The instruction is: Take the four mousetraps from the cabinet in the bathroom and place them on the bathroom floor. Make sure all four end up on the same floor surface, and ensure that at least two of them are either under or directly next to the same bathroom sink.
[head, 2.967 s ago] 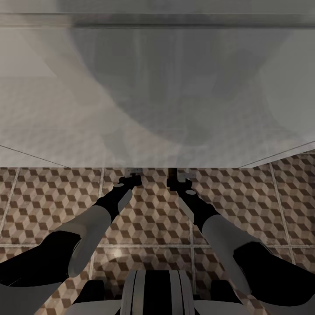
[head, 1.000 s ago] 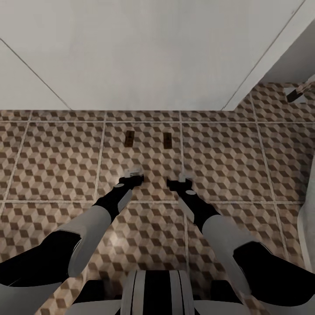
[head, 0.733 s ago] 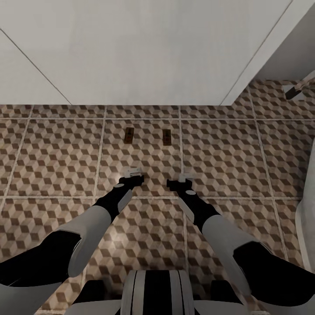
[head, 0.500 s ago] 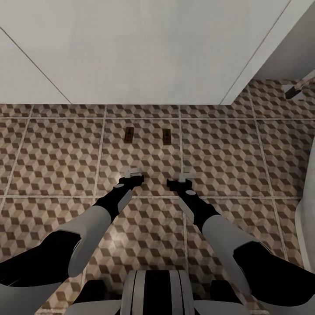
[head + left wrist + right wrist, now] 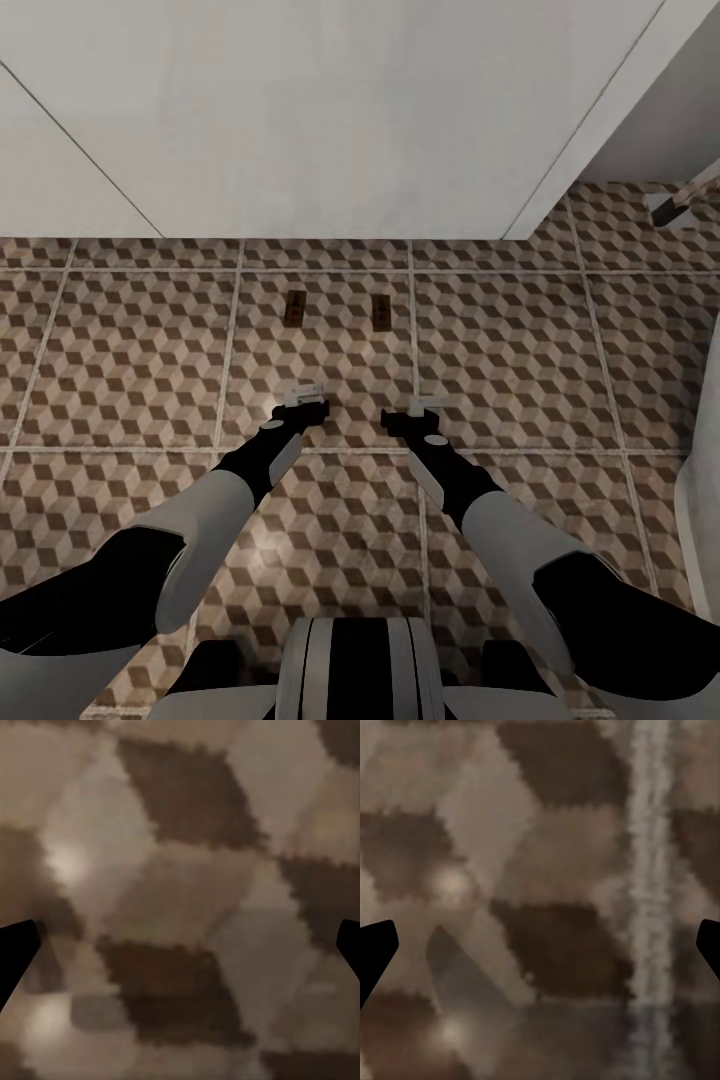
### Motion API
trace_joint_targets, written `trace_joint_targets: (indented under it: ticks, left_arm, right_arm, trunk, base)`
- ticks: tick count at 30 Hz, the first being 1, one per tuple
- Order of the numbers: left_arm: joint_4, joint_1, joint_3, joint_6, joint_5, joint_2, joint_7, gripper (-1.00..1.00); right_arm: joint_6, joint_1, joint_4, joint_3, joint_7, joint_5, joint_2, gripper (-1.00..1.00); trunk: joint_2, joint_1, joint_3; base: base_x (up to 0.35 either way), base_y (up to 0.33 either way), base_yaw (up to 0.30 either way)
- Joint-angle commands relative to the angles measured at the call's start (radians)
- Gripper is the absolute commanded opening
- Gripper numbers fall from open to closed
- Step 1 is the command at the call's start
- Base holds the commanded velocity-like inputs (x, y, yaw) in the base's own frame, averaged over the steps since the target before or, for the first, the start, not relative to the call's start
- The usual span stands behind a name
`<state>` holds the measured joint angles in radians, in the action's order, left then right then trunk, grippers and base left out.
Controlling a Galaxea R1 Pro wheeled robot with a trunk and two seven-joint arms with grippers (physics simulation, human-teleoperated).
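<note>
Left pincer (image 5: 303, 398): hanging low over the tiles, fingers spread wide to the edges of the left wrist view, holding nothing.
Right pincer (image 5: 421, 407): hanging level with the left one, likewise spread wide and empty, a pale grout line running between its fingers in the right wrist view.
Mousetraps: two lying flat on the bathroom floor (image 5: 130, 350), one (image 5: 295, 308) ahead of the left pincer and one (image 5: 381, 311) ahead of the right, near each other on the same tile, well clear of both pincers.
White unit (image 5: 330, 110): spreading across the far side of the head view, its lower edge just beyond the two traps; probably the sink unit seen from above, though basin and tap not showing.
Change over three seconds: whole head view shifting, pale surface pulling away from close in front, tiles and both traps coming into sight; camera backing off, not the traps moving.
Change over the last second: nearly nothing, arms and traps holding the same places.
Meaning for the task: two traps apparently set down beside the unit, likely meeting the sink condition; two more seemingly waiting to be fetched from the cabinet.
</note>
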<state>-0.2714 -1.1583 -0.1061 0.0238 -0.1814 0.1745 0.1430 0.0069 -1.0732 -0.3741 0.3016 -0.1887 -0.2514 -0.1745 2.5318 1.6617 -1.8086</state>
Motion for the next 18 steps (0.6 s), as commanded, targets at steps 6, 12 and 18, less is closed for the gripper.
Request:
trace_joint_targets:
  ticks: [6, 12, 18]
  left_arm:
    - [0.000, 0.000, -0.005, 0.004, -0.015, 0.000, 0.007, 1.00]
    - [0.000, 0.000, -0.004, 0.004, -0.016, 0.000, 0.006, 1.00]
    - [0.000, 0.000, -0.004, 0.004, -0.016, 0.000, 0.007, 1.00]
  right_arm:
    - [0.001, -0.001, 0.000, 0.006, -0.008, -0.008, 0.000, 1.00]
    - [0.001, -0.001, 0.000, 0.007, -0.008, -0.008, 0.000, 1.00]
    - [0.001, -0.001, 0.000, 0.007, -0.009, -0.008, 0.000, 1.00]
  trunk:
    - [0.000, 0.000, -0.001]
    - [0.000, 0.000, -0.001]
    - [0.000, -0.001, 0.003]
  base:
    - [-0.007, 0.000, 0.000]
    - [-0.138, 0.000, 0.000]
    - [-0.082, 0.000, 0.000]
